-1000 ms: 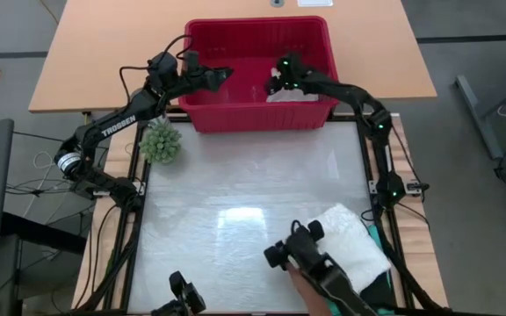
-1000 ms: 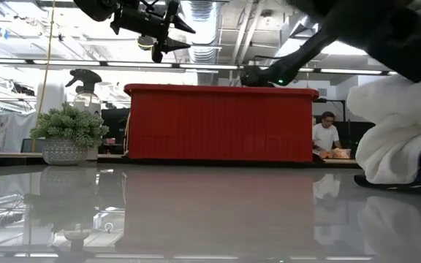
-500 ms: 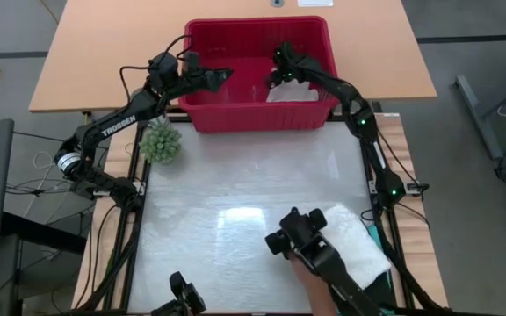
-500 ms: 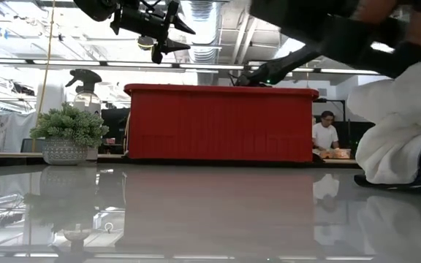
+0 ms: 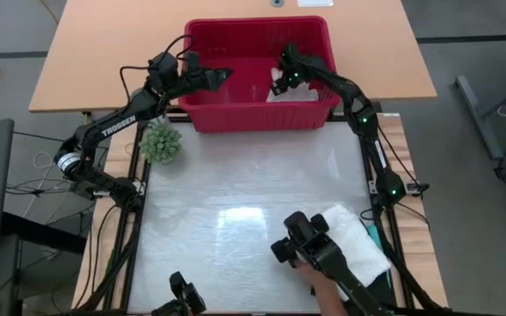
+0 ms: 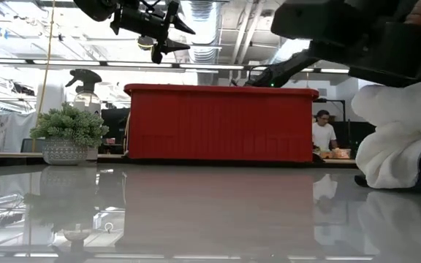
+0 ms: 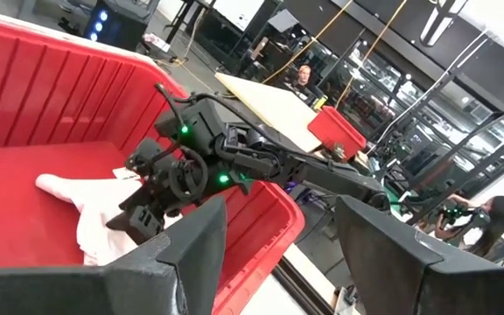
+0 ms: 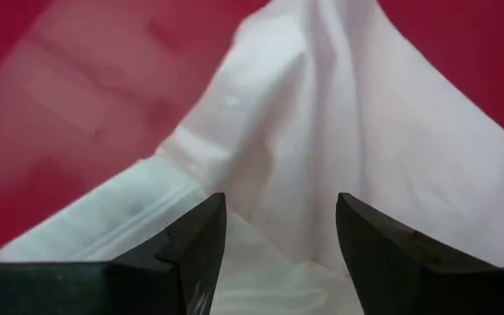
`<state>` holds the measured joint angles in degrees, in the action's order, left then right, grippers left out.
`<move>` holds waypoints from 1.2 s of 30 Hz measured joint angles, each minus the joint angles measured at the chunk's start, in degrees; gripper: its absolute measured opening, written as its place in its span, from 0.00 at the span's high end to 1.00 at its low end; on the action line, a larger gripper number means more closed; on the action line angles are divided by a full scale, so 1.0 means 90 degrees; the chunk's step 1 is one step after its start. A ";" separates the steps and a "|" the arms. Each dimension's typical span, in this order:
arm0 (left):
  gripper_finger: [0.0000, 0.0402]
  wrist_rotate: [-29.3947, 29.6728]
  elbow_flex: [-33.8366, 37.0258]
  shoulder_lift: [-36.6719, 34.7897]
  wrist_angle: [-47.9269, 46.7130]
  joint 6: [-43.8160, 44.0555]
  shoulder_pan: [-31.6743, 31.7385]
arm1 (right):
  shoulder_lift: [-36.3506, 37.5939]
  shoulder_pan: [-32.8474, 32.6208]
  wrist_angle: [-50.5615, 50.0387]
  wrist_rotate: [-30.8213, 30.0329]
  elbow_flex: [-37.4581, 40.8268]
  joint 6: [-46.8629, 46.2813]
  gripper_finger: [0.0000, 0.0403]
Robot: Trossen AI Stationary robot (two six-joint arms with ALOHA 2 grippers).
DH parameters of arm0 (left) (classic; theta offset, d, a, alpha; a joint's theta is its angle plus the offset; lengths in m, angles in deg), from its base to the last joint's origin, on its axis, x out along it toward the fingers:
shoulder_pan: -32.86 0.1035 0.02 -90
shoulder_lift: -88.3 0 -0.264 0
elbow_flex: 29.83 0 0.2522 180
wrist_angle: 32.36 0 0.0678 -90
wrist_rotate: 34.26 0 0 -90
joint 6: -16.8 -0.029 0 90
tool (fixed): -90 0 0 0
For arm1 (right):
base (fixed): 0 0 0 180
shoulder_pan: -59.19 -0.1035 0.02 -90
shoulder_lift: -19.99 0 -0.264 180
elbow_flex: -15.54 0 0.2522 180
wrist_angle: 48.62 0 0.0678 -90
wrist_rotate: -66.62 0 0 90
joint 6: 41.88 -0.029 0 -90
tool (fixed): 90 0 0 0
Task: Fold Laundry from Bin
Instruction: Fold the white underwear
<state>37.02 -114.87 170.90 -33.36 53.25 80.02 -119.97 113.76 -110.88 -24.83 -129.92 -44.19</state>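
My right gripper (image 5: 279,81) has shifted inside the bin (image 5: 202,39) over the last second: it moved toward the far wall, then settled back down over the small white cloth (image 5: 285,92) on the right side of the bin floor. Its jaws have been parting as it went, and my right wrist view shows the two fingers (image 8: 191,254) spread with cloth filling the gap ahead of them. Nothing is clamped yet. I judge this to be the approach to a pick: the next garment is about to be taken out, not yet secured.

My left gripper (image 5: 220,76) has not moved. It hangs over the bin's left end, above the rim, jaws apart and empty, as the left wrist view confirms.

At the near edge of the table a third dark arm (image 5: 310,250), guided by a person's hand (image 5: 325,286), has changed position beside the folded pile (image 5: 358,241).

Condition of the cloth: white, thin, limp. It lies crumpled with one ridge standing up and a hemmed edge (image 8: 103,219) running toward the red floor. It looks light and loosely bunched, so a pinch on the raised fold seems the surest hold.

The pile, white on top with teal (image 5: 373,235) showing at its edge, rests at the table's near right corner. Apart from the cloth, the bin appears empty.
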 joint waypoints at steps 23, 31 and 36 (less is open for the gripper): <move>0.49 0.0012 0.0002 0.0001 0.0072 0.0074 0.0000 | -0.0186 -0.0121 -0.0546 -0.0362 -0.0366 0.0716 0.96; 0.49 0.0258 0.0002 0.0001 0.0019 -0.0004 0.0000 | 0.0824 -0.0085 -0.0303 0.0213 -0.0340 0.0891 0.96; 0.49 0.0328 0.0002 0.0000 -0.0016 -0.0008 0.0000 | 0.1158 -0.0035 0.0288 0.0346 -0.0340 0.0746 0.96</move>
<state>39.97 -114.85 170.90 -33.50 53.18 80.02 -109.55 113.44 -108.29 -21.71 -132.98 -37.48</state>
